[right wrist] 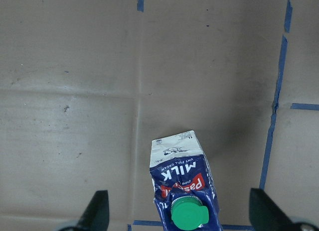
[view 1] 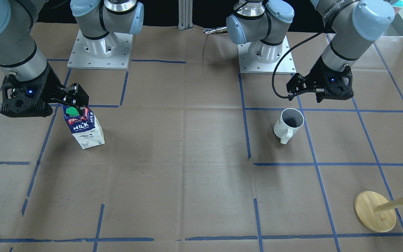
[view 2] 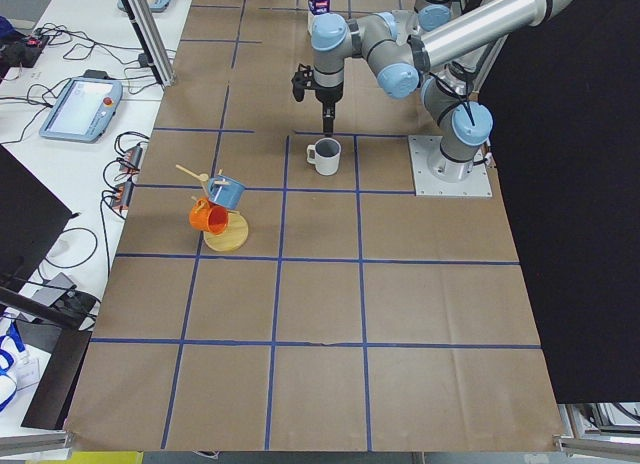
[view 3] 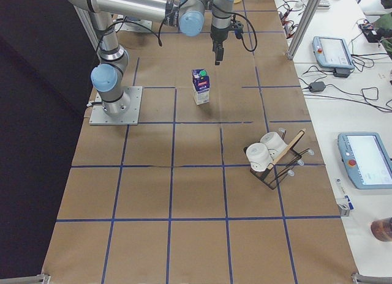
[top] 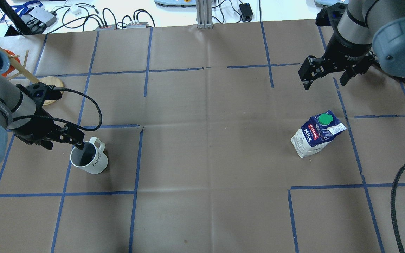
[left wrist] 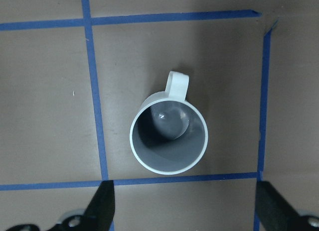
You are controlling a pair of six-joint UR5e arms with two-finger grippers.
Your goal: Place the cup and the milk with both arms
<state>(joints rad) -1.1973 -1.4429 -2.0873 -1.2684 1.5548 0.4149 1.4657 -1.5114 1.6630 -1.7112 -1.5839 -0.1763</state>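
The cup (top: 89, 160) stands upright on the brown table, handle pointing away from the robot; it also shows in the front view (view 1: 290, 122) and the left wrist view (left wrist: 168, 136). My left gripper (top: 64, 142) hovers above it, open and empty, its fingers (left wrist: 102, 206) wide apart. The milk (top: 316, 135) stands upright with its green cap on top, seen also in the front view (view 1: 84, 127) and the right wrist view (right wrist: 184, 191). My right gripper (top: 325, 83) hangs above and a little past it, open and empty, fingers (right wrist: 97, 211) spread.
A wooden mug rack (top: 49, 86) with a blue and an orange cup stands at the table's far left. Another rack with white cups (view 3: 272, 155) shows in the right side view. The arm base plates (view 1: 100, 49) sit at the robot's edge. Blue tape lines grid the table.
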